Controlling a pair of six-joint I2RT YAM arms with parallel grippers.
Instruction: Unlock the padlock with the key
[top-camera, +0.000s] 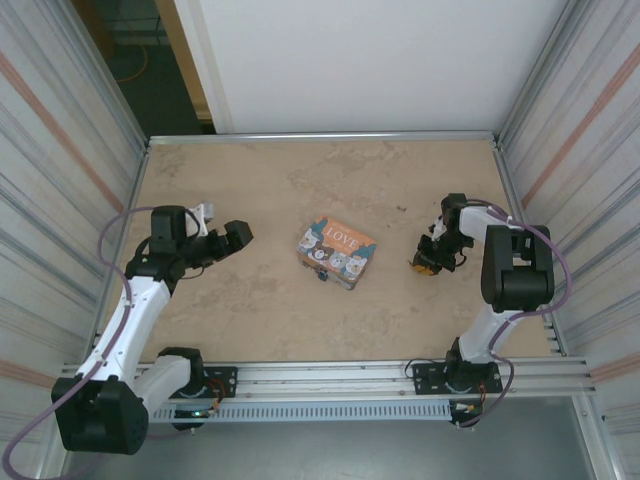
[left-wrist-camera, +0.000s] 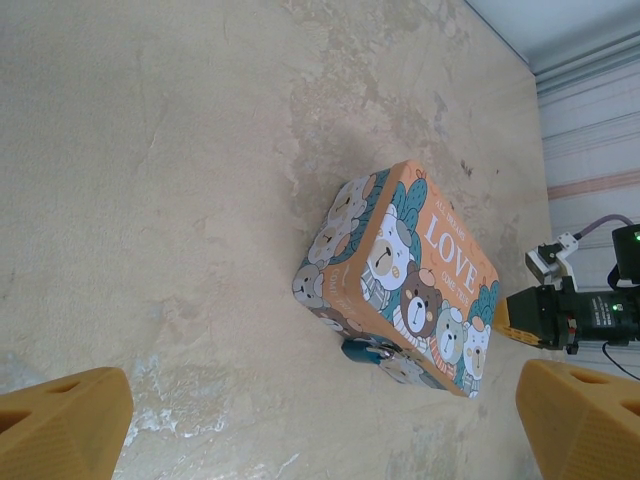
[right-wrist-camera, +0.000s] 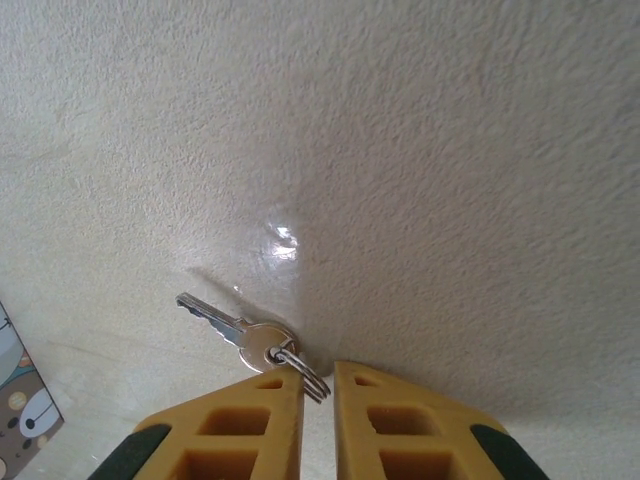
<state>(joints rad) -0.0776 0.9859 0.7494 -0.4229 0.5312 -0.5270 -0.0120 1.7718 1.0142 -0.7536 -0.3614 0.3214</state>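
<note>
Mottled beige worktop (top-camera: 250, 180), rough-grained and stone-like, walled at the sides by pale striped curtains (top-camera: 60, 150). Centre: a rectangular orange "LOVE" box (top-camera: 336, 252) printed with cartoon bears. The tiny teal padlock (left-wrist-camera: 360, 351), rounded and glossy, sits against the box's near long side. The left gripper (top-camera: 235, 237), its blocky yellow jaws spread wide, hovers well left of the box. The right gripper (right-wrist-camera: 318, 378) is low over the worktop right of the box, jaws almost together with a narrow slit between. The flat silvery key (right-wrist-camera: 232, 328) lies just ahead, its wire ring (right-wrist-camera: 300, 368) reaching the jaw tips; pinched or merely touching, I cannot tell.
</note>
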